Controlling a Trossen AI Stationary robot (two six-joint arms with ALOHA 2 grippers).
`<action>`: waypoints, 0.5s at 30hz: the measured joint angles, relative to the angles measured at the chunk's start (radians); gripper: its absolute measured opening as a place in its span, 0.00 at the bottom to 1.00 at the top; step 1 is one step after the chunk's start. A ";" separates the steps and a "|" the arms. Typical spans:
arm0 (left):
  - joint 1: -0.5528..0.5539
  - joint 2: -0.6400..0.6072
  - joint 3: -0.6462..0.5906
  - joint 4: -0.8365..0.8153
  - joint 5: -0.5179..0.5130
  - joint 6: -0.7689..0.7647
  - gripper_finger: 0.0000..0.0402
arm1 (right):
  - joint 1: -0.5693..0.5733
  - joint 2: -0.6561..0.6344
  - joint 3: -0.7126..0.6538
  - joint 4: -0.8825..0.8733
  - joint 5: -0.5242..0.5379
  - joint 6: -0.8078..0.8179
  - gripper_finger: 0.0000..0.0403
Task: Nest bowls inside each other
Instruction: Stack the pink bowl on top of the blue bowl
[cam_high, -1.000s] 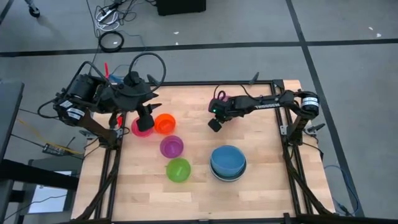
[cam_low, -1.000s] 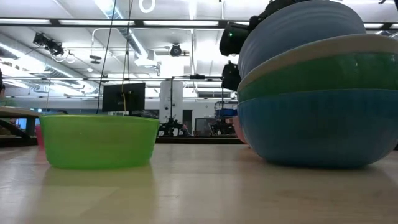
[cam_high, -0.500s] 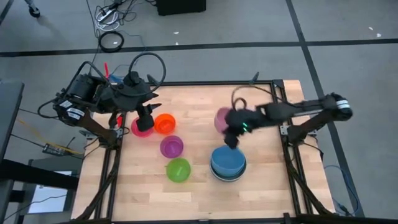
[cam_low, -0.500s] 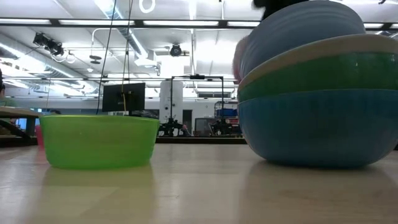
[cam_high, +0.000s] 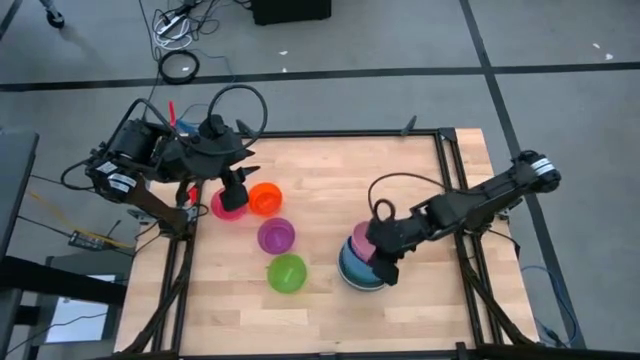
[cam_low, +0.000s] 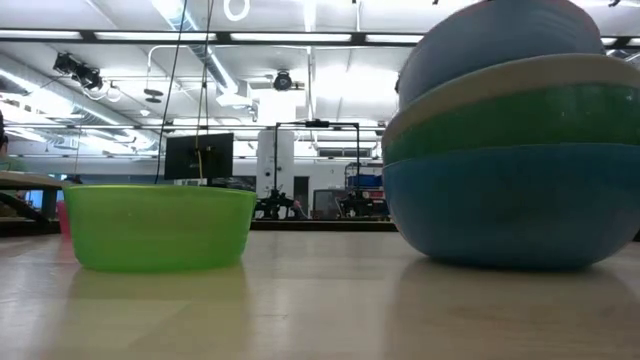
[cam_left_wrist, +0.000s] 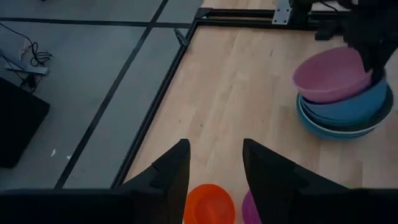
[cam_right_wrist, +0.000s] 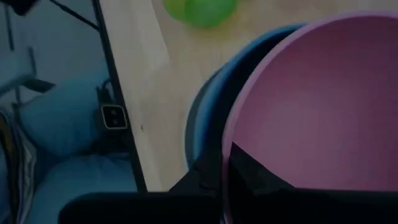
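Observation:
A pink bowl (cam_high: 361, 241) hangs over a stack of nested bowls (cam_high: 352, 272) at the near right, with my right gripper (cam_high: 378, 258) shut on it. From the side the stack (cam_low: 510, 150) shows blue, white-grey, green and blue walls. Whether the pink bowl (cam_left_wrist: 328, 74) touches the top blue bowl I cannot tell. A magenta bowl (cam_high: 218, 207), an orange bowl (cam_high: 266, 197), a purple bowl (cam_high: 276, 236) and a lime bowl (cam_high: 286, 272) stand upright on the table's left half. My left gripper (cam_left_wrist: 214, 174) hangs open above the magenta bowl, with nothing between its fingers. My right gripper pinches the pink bowl's rim (cam_right_wrist: 227, 152) on the side toward the table's near right. One finger (cam_right_wrist: 255, 174) is inside the bowl and the other (cam_right_wrist: 205, 175) outside. The fingers slant down from the right. The bowl sits open side up, slightly tilted, over the stack.
A black metal frame (cam_high: 450, 170) runs round the wooden table top (cam_high: 320, 170). The far middle and the near left of the table are bare wood. Cables lie on the floor (cam_high: 180, 66) beyond the far edge.
My right gripper has swung from the table's far middle toward the near edge, carrying the pink bowl, and has turned on the way. The bowl now hangs over the blue stack. My left gripper and the other bowls have kept still.

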 joint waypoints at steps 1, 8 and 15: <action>0.000 0.000 0.000 0.000 0.000 0.000 0.39 | 0.002 0.013 0.000 0.000 -0.010 0.000 0.00; 0.000 0.000 0.000 0.000 0.000 0.000 0.39 | 0.012 0.058 0.002 0.018 -0.025 -0.013 0.00; 0.000 0.000 0.000 0.000 0.000 0.000 0.39 | 0.025 0.022 -0.002 0.099 -0.049 0.025 0.09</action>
